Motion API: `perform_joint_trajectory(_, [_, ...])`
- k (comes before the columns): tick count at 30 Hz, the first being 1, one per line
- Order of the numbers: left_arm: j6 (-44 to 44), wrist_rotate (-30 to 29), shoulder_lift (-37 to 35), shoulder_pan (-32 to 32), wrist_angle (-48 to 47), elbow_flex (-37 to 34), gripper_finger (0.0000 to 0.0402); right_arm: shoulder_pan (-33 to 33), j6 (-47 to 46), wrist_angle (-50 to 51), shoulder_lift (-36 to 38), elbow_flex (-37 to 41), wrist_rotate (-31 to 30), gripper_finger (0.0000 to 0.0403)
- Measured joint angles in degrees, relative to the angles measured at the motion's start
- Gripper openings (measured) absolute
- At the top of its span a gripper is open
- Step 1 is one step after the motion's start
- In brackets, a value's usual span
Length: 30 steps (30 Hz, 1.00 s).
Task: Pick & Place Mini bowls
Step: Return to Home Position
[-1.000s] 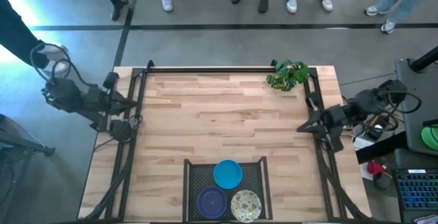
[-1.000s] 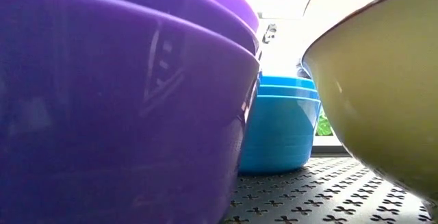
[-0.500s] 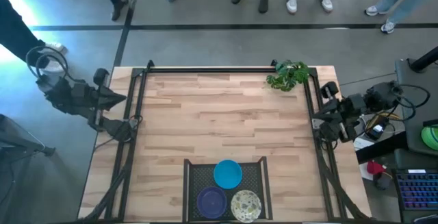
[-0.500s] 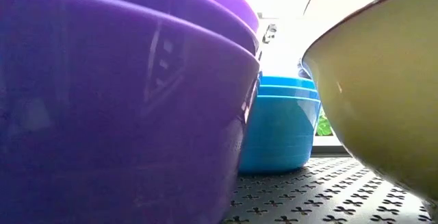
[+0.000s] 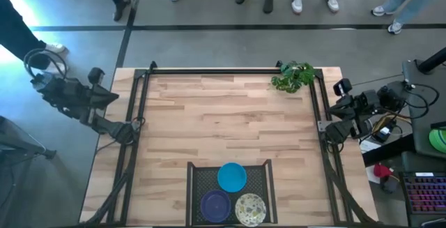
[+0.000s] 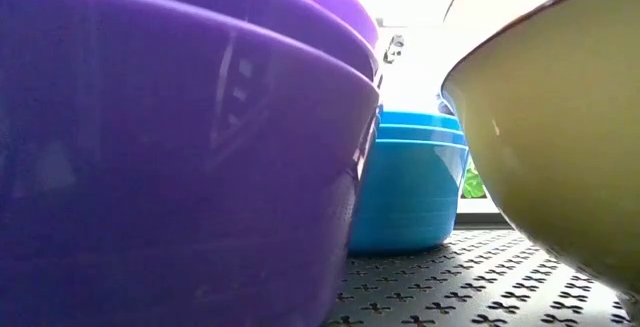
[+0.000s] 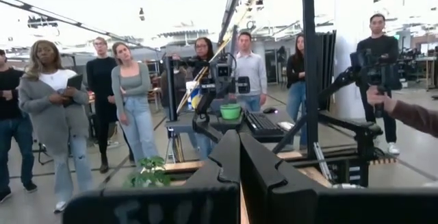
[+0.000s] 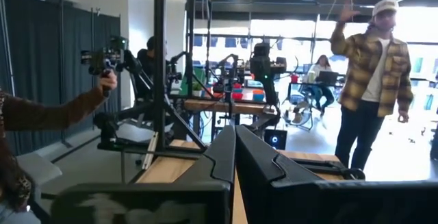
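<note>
1. Black fingers first. The left pincer [image 7: 239,138] is clenched on nothing. In its wrist view the two fingers are pressed flat together, pointing level across the room at the onlookers.
2. The right pincer [image 8: 235,133] is the same: closed up tight, empty, aimed across the bench [image 5: 223,116].
3. What changed: a second ago both arms were reaching in over the bench's left and right edges. Now each has folded back and sits at its edge, well apart from everything on the wood.
4. Nothing else has budged. The black mesh tray [image 5: 197,176] sits at the middle of the near edge, the side away from the people's feet.
5. All the mini bowls are in that tray. The blue stack [image 5: 231,176] is toward the bench's centre. The purple stack [image 5: 215,204] and the cream speckled stack [image 5: 250,208] sit side by side right at the edge, purple on the left arm's side.
6. The low view looks out from inside the tray and shows the bowls nested, rims over rims, so they look seated properly.
7. The leafy plant [image 5: 293,77] is off at the far right corner, untouched.
8. My read: the placing is done, no loose bowl is left on the wood, and the arms are just parking. Only finishing the retreat looks to be left.
</note>
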State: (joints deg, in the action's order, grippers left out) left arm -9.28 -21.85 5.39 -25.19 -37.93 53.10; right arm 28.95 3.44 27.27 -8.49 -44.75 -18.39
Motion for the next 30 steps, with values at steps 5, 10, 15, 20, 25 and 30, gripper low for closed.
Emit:
perform_joint_trajectory(5, [0.35,-0.02,-2.67,0.02,-0.2,0.04,0.0,0.01,0.0,0.53,1.82,0.22,0.02,0.0008])
perform_joint_trajectory(10, [0.29,-0.02,-4.48,0.02,-0.5,0.06,0.0,0.02,0.0,1.57,3.06,0.24,0.0,0.0008])
perform_joint_trajectory(15, [0.0,-0.04,-5.05,0.02,-2.64,0.04,0.0,0.02,-0.01,2.62,5.52,0.31,-0.89,0.0008])
perform_joint_trajectory(20, [-0.23,-0.04,-5.07,0.02,-2.88,0.07,0.0,0.02,-0.02,2.76,8.4,1.1,-1.35,0.0008])
perform_joint_trajectory(25, [-1.33,-0.07,-5.11,0.02,-2.8,0.07,0.0,0.02,0.34,3.53,8.39,1.31,-2.5,0.0008])
perform_joint_trajectory(30, [-1.61,-0.07,-5.13,0.02,-2.62,-0.11,0.0,0.0,-0.9,3.99,8.39,1.34,-2.75,0.0008])
